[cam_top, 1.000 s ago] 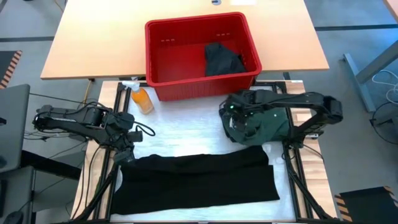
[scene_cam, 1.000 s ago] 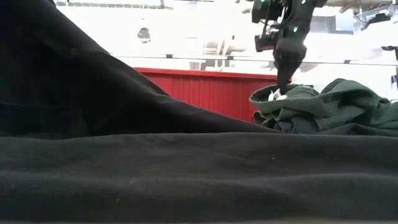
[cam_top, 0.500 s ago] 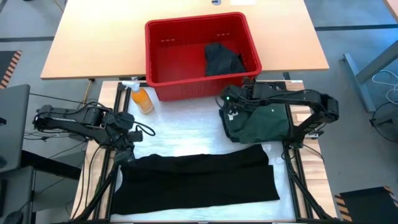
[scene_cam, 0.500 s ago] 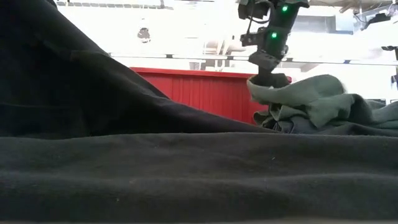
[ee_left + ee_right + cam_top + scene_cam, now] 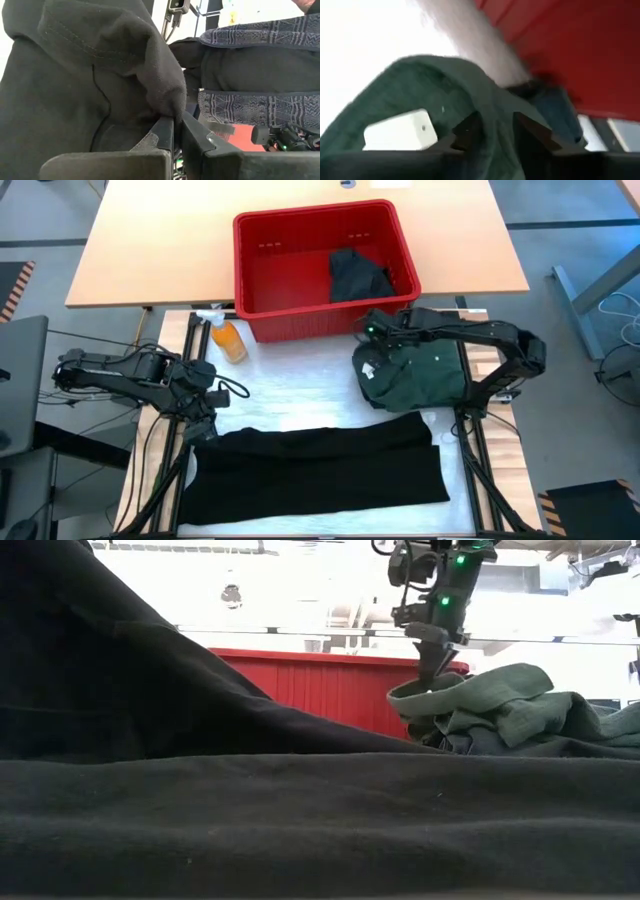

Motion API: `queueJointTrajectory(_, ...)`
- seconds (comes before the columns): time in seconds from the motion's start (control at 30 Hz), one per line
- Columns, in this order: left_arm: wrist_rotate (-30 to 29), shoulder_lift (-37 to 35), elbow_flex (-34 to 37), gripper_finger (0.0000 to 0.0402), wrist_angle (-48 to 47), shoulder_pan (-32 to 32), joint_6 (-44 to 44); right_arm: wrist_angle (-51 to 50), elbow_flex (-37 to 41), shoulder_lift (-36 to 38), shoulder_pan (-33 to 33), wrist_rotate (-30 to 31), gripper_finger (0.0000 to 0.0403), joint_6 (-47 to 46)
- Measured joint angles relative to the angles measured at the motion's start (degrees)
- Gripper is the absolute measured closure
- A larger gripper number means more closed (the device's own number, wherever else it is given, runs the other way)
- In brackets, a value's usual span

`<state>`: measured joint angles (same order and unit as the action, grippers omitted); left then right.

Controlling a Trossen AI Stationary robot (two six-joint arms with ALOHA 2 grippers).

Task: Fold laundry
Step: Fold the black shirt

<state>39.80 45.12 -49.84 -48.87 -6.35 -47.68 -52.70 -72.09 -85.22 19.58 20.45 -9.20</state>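
A fold of the crumpled green shirt point(image 5: 415, 375), heaped just in front of the red bin point(image 5: 290, 265), is pinched between the fingers of the right gripper point(image 5: 372, 340), while a corner of the black garment point(image 5: 320, 470) spread along the table's near edge is clamped by the left gripper point(image 5: 205, 415).

Even, soft light falls from overhead in the high view, with faint shadows and no glare on the table point(image 5: 150, 260). The low view is strongly backlit: the room behind blows out to white, and the black garment point(image 5: 300, 830) close to the lens is dim and soft. The right wrist view is smeared with motion blur, its background overexposed.
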Motion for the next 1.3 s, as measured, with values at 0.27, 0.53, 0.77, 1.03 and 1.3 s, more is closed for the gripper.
queueJointTrajectory(0.27, 0.01, 0.00, 0.00, 0.0401, -0.01, 0.00, 0.02, -14.80, -6.44, 3.34, -1.23, -7.20, 0.0161, -1.29)
queueJointTrajectory(0.53, -0.25, 0.00, 0.00, 0.0401, 0.00, 0.00, 0.98, -21.17, -5.04, 10.97, -10.26, -17.44, 0.0147, 4.68)
queueJointTrajectory(0.77, -0.32, 0.01, 0.00, 0.0401, 0.01, 0.00, 1.55, -21.31, 0.02, 9.00, -20.43, -16.16, 0.0148, 15.48)
queueJointTrajectory(1.03, -0.45, 0.02, 0.00, 0.0401, 0.01, 0.00, 1.51, -21.99, 0.19, 5.08, -20.63, -8.96, 0.0149, 15.67)
queueJointTrajectory(1.3, -1.17, 0.02, 0.00, 0.0402, 0.07, 0.02, 1.24, -22.17, 0.22, 1.42, -14.88, -10.70, 0.0238, 17.38)
